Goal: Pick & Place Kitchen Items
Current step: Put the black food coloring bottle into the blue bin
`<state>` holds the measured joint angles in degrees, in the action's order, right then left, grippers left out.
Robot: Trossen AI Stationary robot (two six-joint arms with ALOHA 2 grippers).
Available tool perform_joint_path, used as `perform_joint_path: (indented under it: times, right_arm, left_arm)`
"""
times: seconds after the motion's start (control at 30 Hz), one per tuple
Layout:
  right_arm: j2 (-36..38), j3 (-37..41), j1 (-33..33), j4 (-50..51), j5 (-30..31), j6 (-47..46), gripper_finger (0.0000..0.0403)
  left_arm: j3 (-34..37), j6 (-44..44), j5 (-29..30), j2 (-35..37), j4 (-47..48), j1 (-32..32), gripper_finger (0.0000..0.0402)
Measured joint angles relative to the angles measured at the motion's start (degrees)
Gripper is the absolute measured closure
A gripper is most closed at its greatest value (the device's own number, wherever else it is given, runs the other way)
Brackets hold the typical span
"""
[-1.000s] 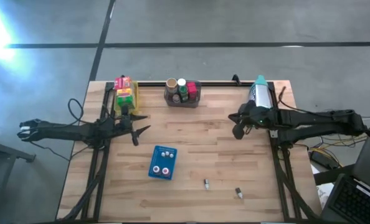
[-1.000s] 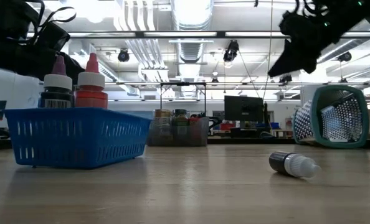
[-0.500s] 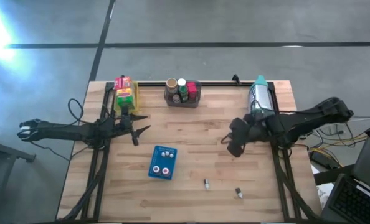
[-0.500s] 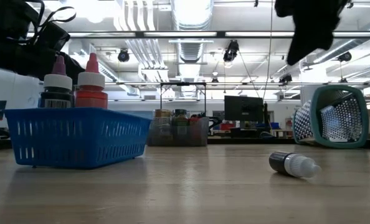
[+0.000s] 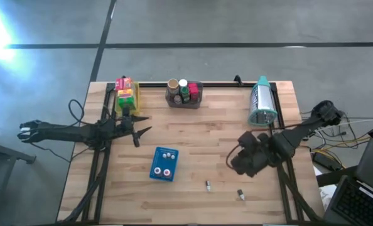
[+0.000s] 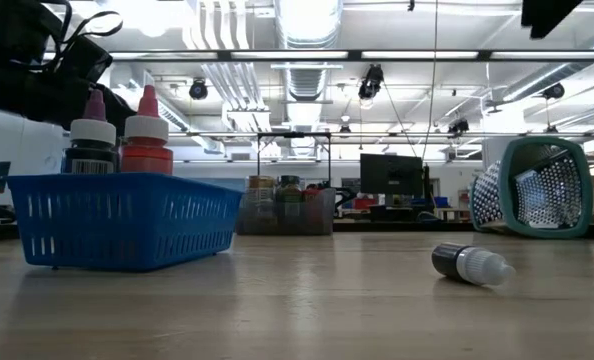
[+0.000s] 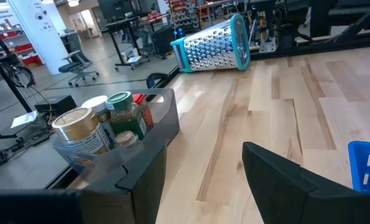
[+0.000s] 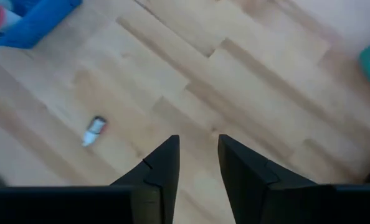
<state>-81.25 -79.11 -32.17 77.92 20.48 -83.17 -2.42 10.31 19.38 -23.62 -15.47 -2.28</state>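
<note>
where pale planks run: tiny capped bottle; perforated metal grater

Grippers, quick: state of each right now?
Left gripper: open, empty, over the table's left side.
Right gripper: slightly open, empty, above bare wood.

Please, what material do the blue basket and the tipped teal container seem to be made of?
The blue basket looks like moulded plastic: uniform matte colour, slotted walls. The teal-rimmed container lying on its side looks like perforated metal, silvery and shiny with regular holes; its teal rim could be plastic.
</note>
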Motion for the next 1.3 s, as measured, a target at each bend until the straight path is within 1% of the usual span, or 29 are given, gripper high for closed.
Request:
perform_joint_path:
  times: [0.23, 0.37, 0.43, 0.7, 0.83, 1.03, 1.17, 1.3]
  right_arm:
    - [-6.18, -5.73, -6.49, 0.52, -1.69, -15.35, 0.0275]
    - [-9.97, -7.32, -9.97, 1.05, -6.82, -23.39, 0.0265]
    - [-12.12, -7.91, -11.99, 1.15, -8.29, -26.85, 0.0259]
    - [-21.63, -8.57, -20.34, 0.37, -8.45, -40.86, 0.0246]
    - [-25.99, -8.85, -22.1, -0.81, -7.47, -43.16, 0.0241]
    - [-31.13, -8.89, -22.06, -6.23, -7.38, -43.06, 0.0248]
    - [-32.8, -8.92, -22.09, -8.28, -7.5, -43.24, 0.025]
    - [-32.71, -8.88, -22.35, -8.55, -8.06, -42.71, 0.0234]
  left_arm:
    - [0.0, 0.01, 0.0, 0.0, 0.05, 0.0, 0.0186]
    - [0.0, 0.02, 0.0, 0.0, 0.05, 0.0, 0.0186]
    - [0.0, 0.0, 0.0, 0.0, 0.05, 0.02, 0.0186]
    - [-0.02, 0.02, 0.0, 0.0, 0.07, 0.0, 0.0186]
    - [-0.02, 0.0, 0.0, 0.0, 0.09, 0.01, 0.0186]
    - [-0.02, 0.02, 0.0, 0.0, 0.09, 0.0, 0.0186]
    - [-0.02, 0.02, 0.0, 0.0, 0.09, 0.0, 0.0186]
    - [-0.02, 0.02, 0.01, 0.0, 0.09, 0.02, 0.0186]
